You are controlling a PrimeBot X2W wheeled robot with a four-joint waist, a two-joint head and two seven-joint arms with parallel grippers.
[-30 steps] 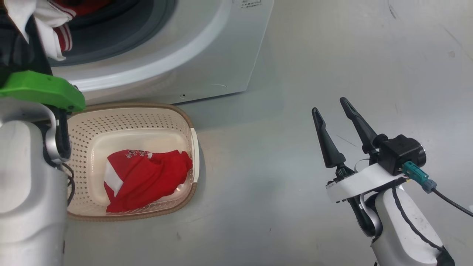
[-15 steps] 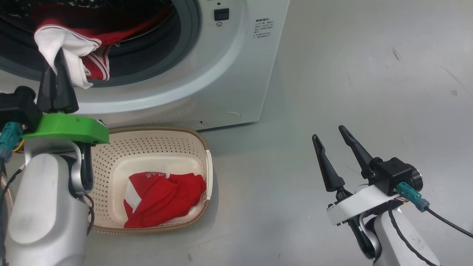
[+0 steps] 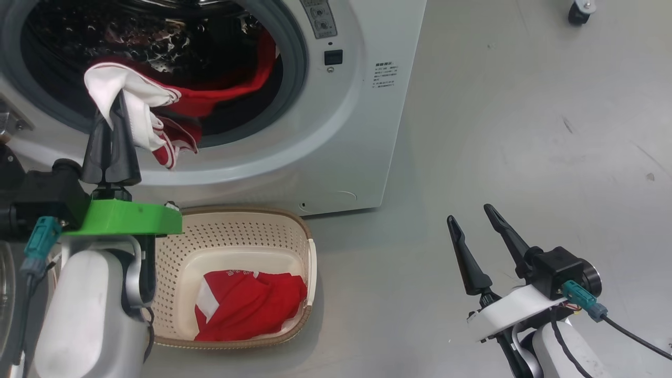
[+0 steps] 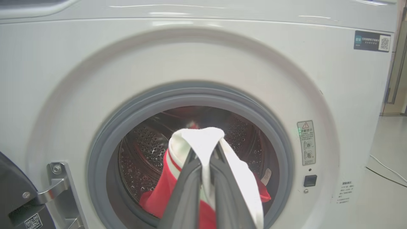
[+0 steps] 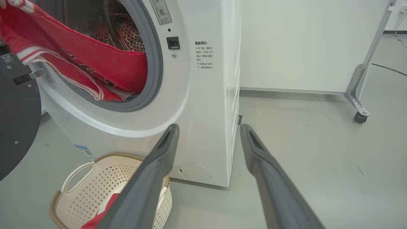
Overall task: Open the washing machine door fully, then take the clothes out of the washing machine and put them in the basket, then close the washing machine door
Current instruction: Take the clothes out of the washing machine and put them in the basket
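Where the left gripper (image 3: 116, 105) is clamped: on a white fold of the clothes (image 3: 142, 113) at the drum mouth. Its two long dark fingers (image 4: 187, 190) are pressed together, the cloth is pinched between them, and the fold is draped over their tips.
Held garment (image 4: 203, 136): soft and crumpled, with a white panel edged in red-and-white stripe trim. Its red remainder is trailed back over the grey rubber seal (image 4: 105, 140) into the drum (image 4: 143, 149).
Second garment (image 3: 247, 310): red, with a white panel and white print. It is bunched on the bottom of the basket (image 3: 236, 231), lower in the head view than the left gripper and well apart from it.
Basket: cream plastic, shaped as a rounded rectangle, with perforated walls, a brown woven-look rim and a loop handle. It is set on the grey floor (image 3: 499, 131) just in front of the washing machine (image 3: 362, 131).
Washing machine: a smooth white front with a round opening, and a perforated steel drum behind the seal.
Washing machine door (image 5: 16, 127): round and glossy black, swung open on a metal hinge (image 4: 54, 187).
Right gripper (image 3: 469, 212): fingers are spread wide with nothing between them. It is held over bare floor, well apart from basket and clothes.
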